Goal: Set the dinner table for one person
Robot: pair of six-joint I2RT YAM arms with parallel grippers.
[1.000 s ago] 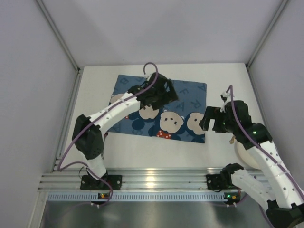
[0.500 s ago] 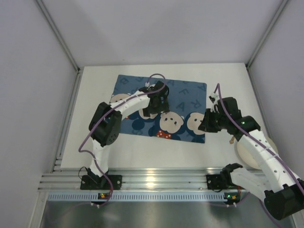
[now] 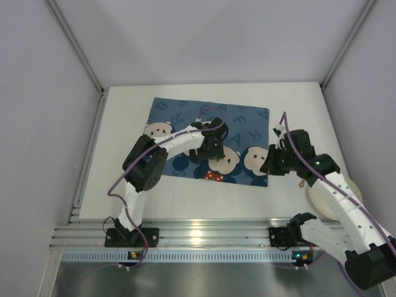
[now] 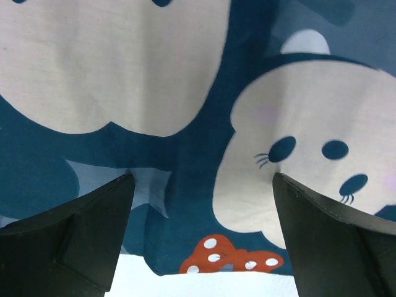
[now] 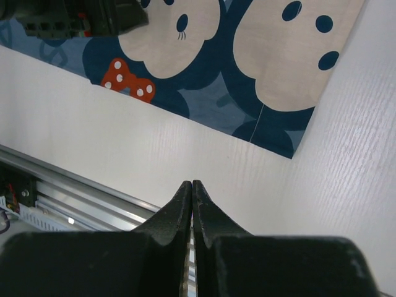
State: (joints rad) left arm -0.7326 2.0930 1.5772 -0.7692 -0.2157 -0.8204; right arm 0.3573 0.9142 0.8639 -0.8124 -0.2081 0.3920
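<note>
The dinner table [image 3: 120, 130] is a wide white top. On it lies a blue cartoon-print placemat [image 3: 241, 120], flat and slightly askew. My left gripper [image 3: 212, 147] hovers low over the mat's near half, jaws wide open and empty. In the left wrist view the left gripper [image 4: 201, 238] frames the mat's red dotted bow [image 4: 232, 261] and its near edge. My right gripper [image 3: 270, 162] sits at the mat's near right corner. In the right wrist view the right gripper [image 5: 192, 193] is shut on nothing, above bare table [image 5: 185, 136].
A pale round plate [image 3: 317, 199] lies at the right near side, partly covered by my right arm. The aluminium rail [image 3: 198, 234] runs along the table's near edge. Grey walls close in the back and both sides.
My right gripper went from open to shut, holding nothing, and shifted slightly left. My left gripper slid over the placemat toward its near edge as the arm folded in.
</note>
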